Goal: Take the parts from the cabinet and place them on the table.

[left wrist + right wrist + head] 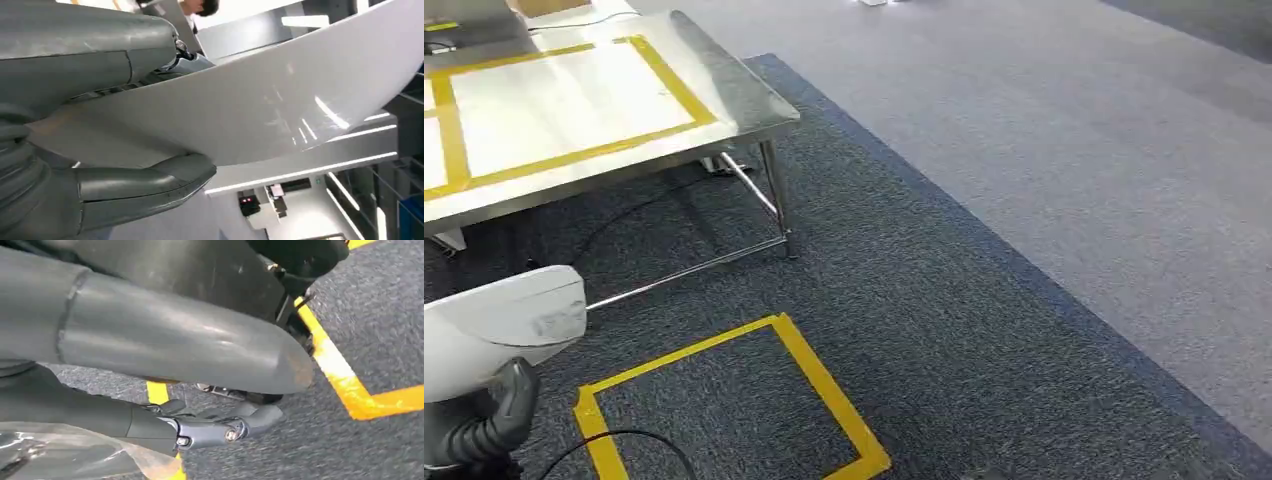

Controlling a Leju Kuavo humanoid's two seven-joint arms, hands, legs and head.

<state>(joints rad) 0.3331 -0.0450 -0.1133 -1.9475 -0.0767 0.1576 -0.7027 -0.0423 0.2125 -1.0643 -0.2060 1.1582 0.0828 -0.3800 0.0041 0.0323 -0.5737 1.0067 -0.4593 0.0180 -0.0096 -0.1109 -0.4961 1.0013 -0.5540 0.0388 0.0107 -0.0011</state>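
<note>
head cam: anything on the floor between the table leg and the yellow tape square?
Bare dark carpet in the head view between the table leg and the tape square; only the table's low crossbar runs near it.

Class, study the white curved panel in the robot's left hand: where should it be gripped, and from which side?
Grip the white panel near its edge, coming in edge-on and clamping both faces, as the left hand does with its thumb under one face. It is a broad, smooth, curved sheet: probably too wide to wrap, thin enough to pinch.
</note>
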